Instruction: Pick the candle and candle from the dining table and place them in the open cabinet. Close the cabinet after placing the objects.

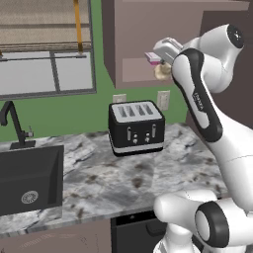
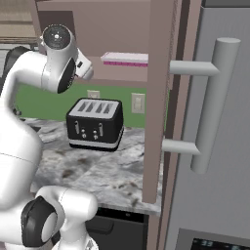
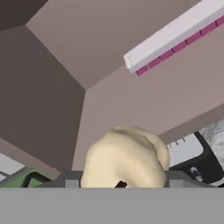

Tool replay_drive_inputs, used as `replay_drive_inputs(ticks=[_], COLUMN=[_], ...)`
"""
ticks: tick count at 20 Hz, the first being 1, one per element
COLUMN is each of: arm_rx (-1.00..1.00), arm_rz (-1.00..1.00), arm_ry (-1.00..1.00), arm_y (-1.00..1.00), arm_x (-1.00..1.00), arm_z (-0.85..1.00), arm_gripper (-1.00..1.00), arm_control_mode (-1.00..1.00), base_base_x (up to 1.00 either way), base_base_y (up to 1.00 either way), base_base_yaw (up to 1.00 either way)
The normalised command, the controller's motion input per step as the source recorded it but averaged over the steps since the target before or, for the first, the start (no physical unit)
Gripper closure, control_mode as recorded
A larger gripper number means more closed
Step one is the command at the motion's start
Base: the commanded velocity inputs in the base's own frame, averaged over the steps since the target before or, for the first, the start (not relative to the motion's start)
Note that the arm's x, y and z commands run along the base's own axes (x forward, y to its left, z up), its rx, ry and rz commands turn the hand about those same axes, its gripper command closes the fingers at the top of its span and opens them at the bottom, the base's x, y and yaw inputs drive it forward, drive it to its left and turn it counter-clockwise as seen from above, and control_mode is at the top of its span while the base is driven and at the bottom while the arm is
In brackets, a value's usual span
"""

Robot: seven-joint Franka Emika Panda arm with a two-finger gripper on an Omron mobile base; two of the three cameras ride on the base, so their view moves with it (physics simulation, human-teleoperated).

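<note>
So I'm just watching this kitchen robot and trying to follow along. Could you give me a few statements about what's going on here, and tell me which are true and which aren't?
1. The gripper holds a cream candle. True.
2. The candle is up at the open cabinet. True.
3. The toaster on the counter is white. False: it is black with a silver top.
4. A pink and white flat box lies inside the cabinet. True.
5. The sink sits right of the toaster in the left base view. False: it is on the left.
</note>
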Motion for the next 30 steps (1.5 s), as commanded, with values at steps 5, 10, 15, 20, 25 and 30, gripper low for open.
replay_drive_inputs(ticks=[5,10,15,20,25,30], arm_rx=[0.04,0.03,0.02,0.02,0.01,0.0], arm_rz=[0.0,0.0,0.0,0.0,0.0,0.0], arm_ry=[0.06,0.02,0.0,0.01,0.01,0.03], arm_y=[0.0,0.0,0.0,0.0,0.0,0.0], arm_x=[0.33,0.37,0.36,0.32,0.27,0.21], arm_z=[0.0,0.0,0.0,0.0,0.0,-0.01], arm_gripper=[1.0,1.0,1.0,1.0,1.0,1.0], arm_control_mode=[-1.0,-1.0,-1.0,-1.0,-1.0,-1.0], base_base_x=[0.0,0.0,0.0,0.0,0.0,0.0], base_base_y=[0.0,0.0,0.0,0.0,0.0,0.0], base_base_yaw=[0.0,0.0,0.0,0.0,0.0,0.0])
